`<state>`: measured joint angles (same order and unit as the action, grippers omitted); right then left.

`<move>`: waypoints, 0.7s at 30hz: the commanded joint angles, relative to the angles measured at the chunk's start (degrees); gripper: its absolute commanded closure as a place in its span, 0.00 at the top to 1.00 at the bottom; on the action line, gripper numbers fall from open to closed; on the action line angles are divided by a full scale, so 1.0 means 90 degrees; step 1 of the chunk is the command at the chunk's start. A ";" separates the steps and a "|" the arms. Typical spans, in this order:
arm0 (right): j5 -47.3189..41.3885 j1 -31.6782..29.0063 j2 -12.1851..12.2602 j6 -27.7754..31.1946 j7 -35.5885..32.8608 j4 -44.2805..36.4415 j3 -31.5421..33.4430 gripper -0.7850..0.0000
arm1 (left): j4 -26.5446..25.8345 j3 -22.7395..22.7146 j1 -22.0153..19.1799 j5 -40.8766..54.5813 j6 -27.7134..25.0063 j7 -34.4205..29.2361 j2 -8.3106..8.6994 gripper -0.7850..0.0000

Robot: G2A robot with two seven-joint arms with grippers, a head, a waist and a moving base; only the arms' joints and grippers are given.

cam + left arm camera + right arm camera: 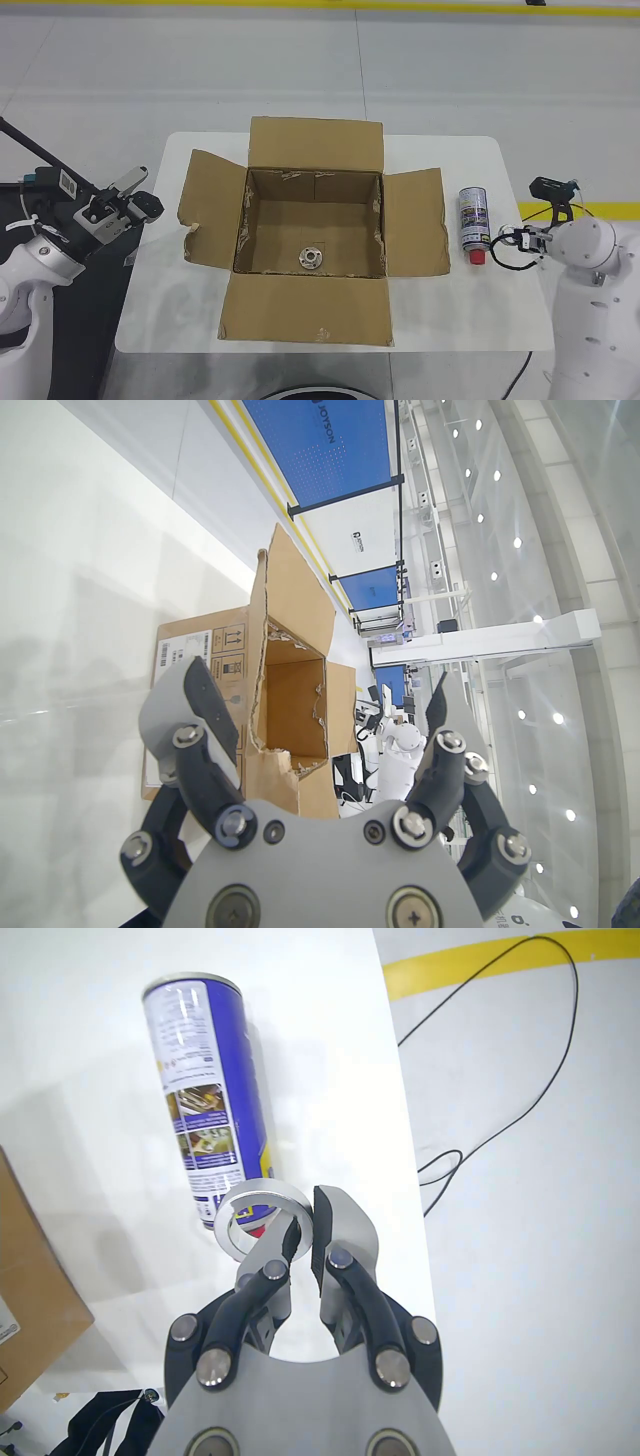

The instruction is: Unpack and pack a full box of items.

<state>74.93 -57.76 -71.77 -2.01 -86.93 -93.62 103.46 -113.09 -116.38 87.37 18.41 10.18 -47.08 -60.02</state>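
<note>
From above, the cardboard box (314,232) stands open on the white worktop (450,310), all four flaps folded out, with a small round metal part (309,258) lying on its floor. My left pincer (133,190) hangs off the worktop's edge, well apart from the box. My right pincer (508,240) sits on the box's other side, just beside the red-capped end of a spray can (473,224) that lies flat on the worktop.

At my left wrist, the left pincer (325,705) is spread wide with nothing between its fingers (207,695). The box (200,645) stands ahead of it, its open mouth turned toward me.

At my right wrist, the right pincer (305,1230) is closed on the wall of a metal ring (265,1190), one finger inside the hole and one outside. The spray can (210,1093) lies just beyond the ring, its red cap visible through the hole. A corner of the box (30,1253) is off to one side, and a black cable (500,1128) loops on the floor past the worktop (325,1078).
</note>
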 commanded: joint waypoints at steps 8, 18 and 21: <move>0.0161 0.0061 0.0075 -0.0022 0.0131 0.0729 -0.0032 0.00 | 0.0000 0.0000 0.0000 0.0000 0.0000 0.0000 0.0000 1.00; 0.0282 0.0127 0.0144 0.0000 0.0113 0.1244 -0.0186 0.00 | 0.0000 0.0000 0.0000 0.0000 0.0000 0.0000 0.0000 1.00; 0.0238 0.0117 0.0157 -0.0012 0.0140 0.1318 -0.0218 0.01 | 0.0000 0.0000 0.0000 0.0000 0.0000 0.0000 0.0000 1.00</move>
<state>77.15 -56.66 -70.38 -2.11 -85.72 -81.88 101.57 -113.09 -116.38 87.37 18.41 10.18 -47.08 -60.02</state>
